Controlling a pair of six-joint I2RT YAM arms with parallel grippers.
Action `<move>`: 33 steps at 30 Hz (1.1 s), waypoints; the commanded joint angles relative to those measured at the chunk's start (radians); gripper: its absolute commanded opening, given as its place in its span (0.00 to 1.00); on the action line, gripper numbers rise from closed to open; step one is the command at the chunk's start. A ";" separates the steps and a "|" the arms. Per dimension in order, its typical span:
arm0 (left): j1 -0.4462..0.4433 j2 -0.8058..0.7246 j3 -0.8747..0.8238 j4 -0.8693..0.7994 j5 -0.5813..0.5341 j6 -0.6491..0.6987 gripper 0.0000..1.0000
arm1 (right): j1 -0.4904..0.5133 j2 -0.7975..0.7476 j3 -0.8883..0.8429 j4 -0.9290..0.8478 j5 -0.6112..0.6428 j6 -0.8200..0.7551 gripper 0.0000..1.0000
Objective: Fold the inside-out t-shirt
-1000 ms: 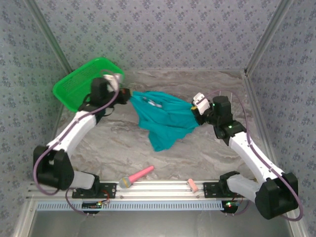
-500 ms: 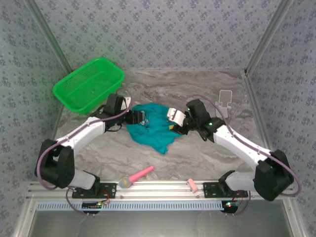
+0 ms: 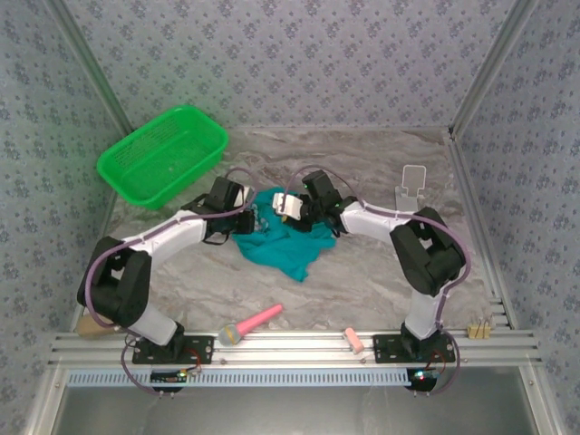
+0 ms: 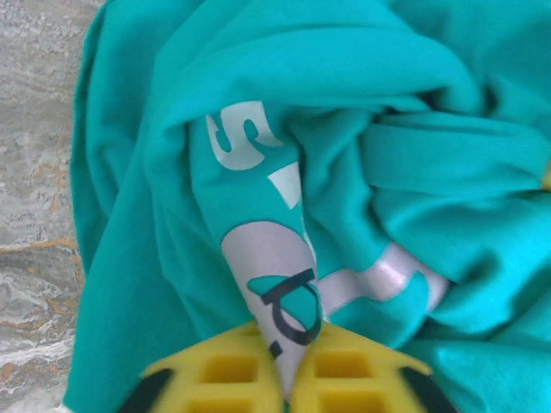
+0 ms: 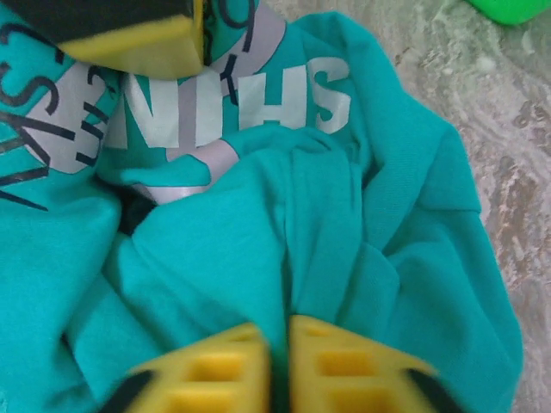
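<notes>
The bunched teal t-shirt lies mid-tabletop. The left pincer clamps its printed fold, the right pincer a plain fold. Bare marble rings the cloth; the green basket sits well apart, far-left.

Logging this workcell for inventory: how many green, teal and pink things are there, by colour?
Green: 1, the mesh basket
Teal: 1, the t-shirt
Pink: 2, a pink-handled tool and a small pink block
Total: 4
</notes>
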State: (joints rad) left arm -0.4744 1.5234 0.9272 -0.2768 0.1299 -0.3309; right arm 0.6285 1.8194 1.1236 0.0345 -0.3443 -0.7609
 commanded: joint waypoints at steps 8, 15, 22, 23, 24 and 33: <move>0.231 -0.363 -0.224 0.204 0.114 -0.215 0.00 | -0.131 -0.398 -0.192 -0.232 0.187 0.172 0.00; 0.237 -0.183 -0.222 0.198 0.295 -0.216 0.55 | -0.054 -0.442 -0.283 -0.216 0.178 0.171 0.37; 0.034 -0.271 -0.053 -0.029 0.120 0.010 0.57 | 0.016 -0.467 -0.161 -0.238 -0.066 -0.121 0.41; 0.023 -0.262 -0.040 -0.040 0.110 0.007 0.57 | 0.025 -0.444 -0.154 -0.208 -0.074 -0.146 0.41; 0.008 -0.251 -0.030 -0.045 0.090 0.014 0.56 | 0.031 -0.413 -0.137 -0.189 -0.080 -0.172 0.41; -0.035 0.001 0.056 0.005 0.076 0.038 0.56 | 0.023 -0.100 -0.013 -0.135 0.050 -0.230 0.40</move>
State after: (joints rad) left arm -0.4995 1.4643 0.9348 -0.2516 0.2119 -0.3122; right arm 0.6586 1.6650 1.0916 -0.0971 -0.3477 -0.9455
